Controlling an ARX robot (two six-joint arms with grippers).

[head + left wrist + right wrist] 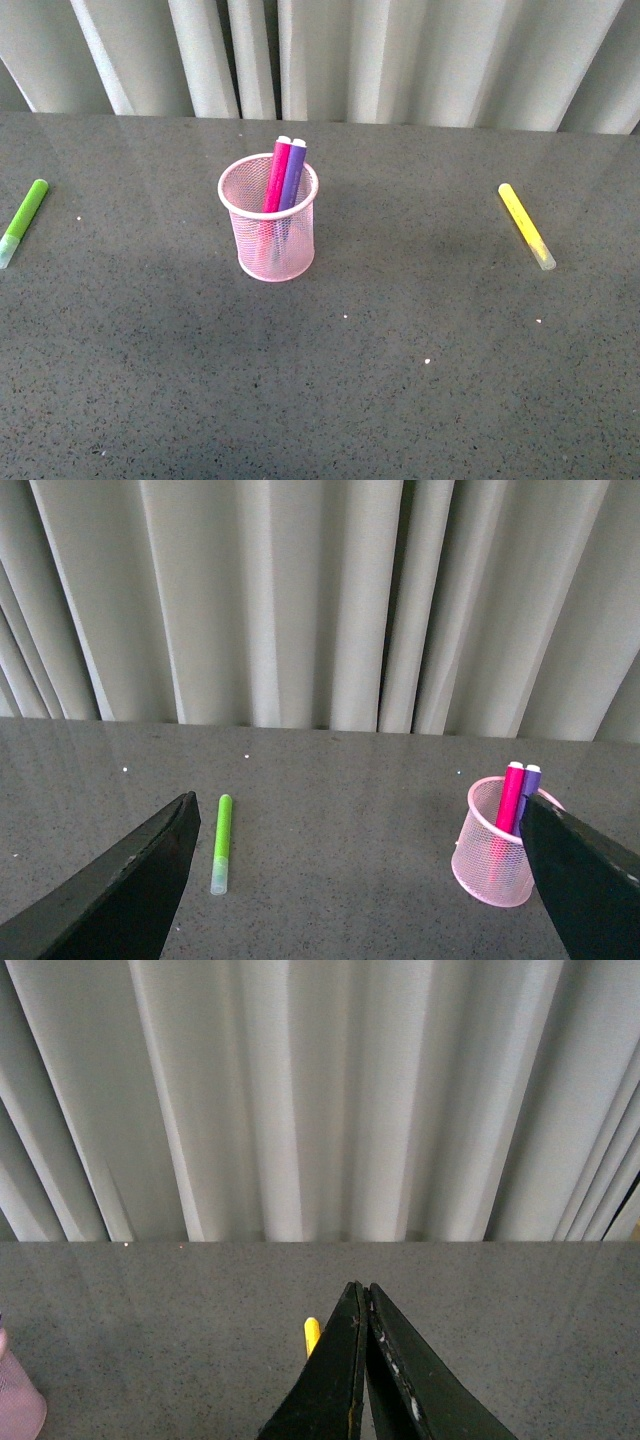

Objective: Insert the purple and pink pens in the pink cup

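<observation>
The front view shows no arm at all, only the grey speckled table [330, 390] with the pink cup [268, 238] standing upright a little left of centre, the lime-green marker [23, 221] lying far to the left and the yellow marker [526, 226] lying far to the right, both well apart from the cup. The left wrist view adds the left gripper [365, 880], its dark fingers [130, 890] spread wide and holding nothing, with the green marker and the cup seen between them. The right wrist view shows the right gripper [366, 1360] with its fingers pressed together, nothing between them, and just the tip of the yellow marker beyond them. The cup is light pink wire mesh with a solid rim. Inside it stand two pens, the pink pen [277, 175] and the purple pen [293, 175], side by side, leaning slightly, white ends above the rim. Four markers in all, one cup, pale pleated curtains [330, 55] behind.
</observation>
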